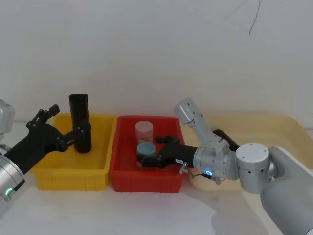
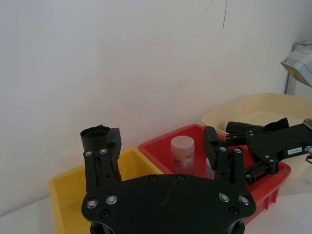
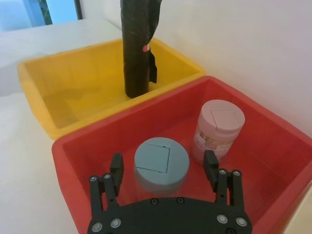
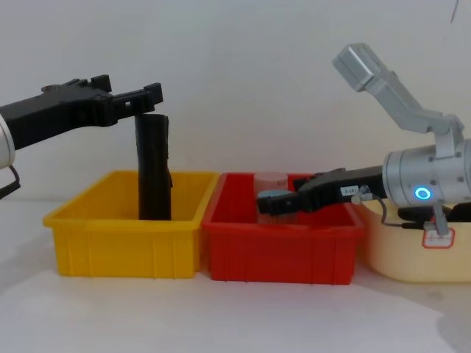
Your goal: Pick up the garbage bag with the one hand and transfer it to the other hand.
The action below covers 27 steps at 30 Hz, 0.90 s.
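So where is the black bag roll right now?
The bag roll stands upright in the yellow bin on the robot's left, next to the red bin, with the left gripper beside it.

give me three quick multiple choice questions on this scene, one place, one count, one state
1. Where is the garbage bag?
A. on the table
B. in the cream tub
C. in the yellow bin

2. How many jars sit in the red bin?
A. one
B. two
C. four

3. How is the right claw?
A. open, fingers either side of the blue-lidded jar
B. shut on the pink jar
C. shut on the bag

Answers:
1 C: it stands upright there, beside the open left claw.
2 B: one blue-lidded, one pink.
3 A: the wrist view shows gaps on both sides.
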Tool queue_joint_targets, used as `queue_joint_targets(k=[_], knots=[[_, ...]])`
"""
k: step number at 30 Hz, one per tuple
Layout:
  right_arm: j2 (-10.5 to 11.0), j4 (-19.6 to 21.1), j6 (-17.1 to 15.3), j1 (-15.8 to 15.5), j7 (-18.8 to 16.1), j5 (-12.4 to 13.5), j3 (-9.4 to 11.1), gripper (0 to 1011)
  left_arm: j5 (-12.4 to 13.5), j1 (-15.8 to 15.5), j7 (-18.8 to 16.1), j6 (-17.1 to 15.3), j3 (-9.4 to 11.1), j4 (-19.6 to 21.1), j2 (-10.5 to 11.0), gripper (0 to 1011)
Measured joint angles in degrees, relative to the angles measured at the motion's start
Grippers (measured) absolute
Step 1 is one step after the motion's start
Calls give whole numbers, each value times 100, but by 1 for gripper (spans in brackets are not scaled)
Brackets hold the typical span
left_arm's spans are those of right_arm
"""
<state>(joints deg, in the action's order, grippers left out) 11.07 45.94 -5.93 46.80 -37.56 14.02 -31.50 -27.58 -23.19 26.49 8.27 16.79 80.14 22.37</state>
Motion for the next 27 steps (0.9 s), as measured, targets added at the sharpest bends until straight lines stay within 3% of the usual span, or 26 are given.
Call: queue_joint_targets(k=[6, 19, 27], knots=[[-5, -77, -12, 60, -17, -30, -31, 993, 0, 0, 0, 0, 0, 0, 0, 1000], [-45, -149, 49, 86, -7, 6, 21, 653, 0, 0, 0, 0, 0, 0, 0, 1000], [-60, -111, 211, 25, 66, 128, 159, 654, 0, 0, 0, 0, 0, 0, 0, 1000]])
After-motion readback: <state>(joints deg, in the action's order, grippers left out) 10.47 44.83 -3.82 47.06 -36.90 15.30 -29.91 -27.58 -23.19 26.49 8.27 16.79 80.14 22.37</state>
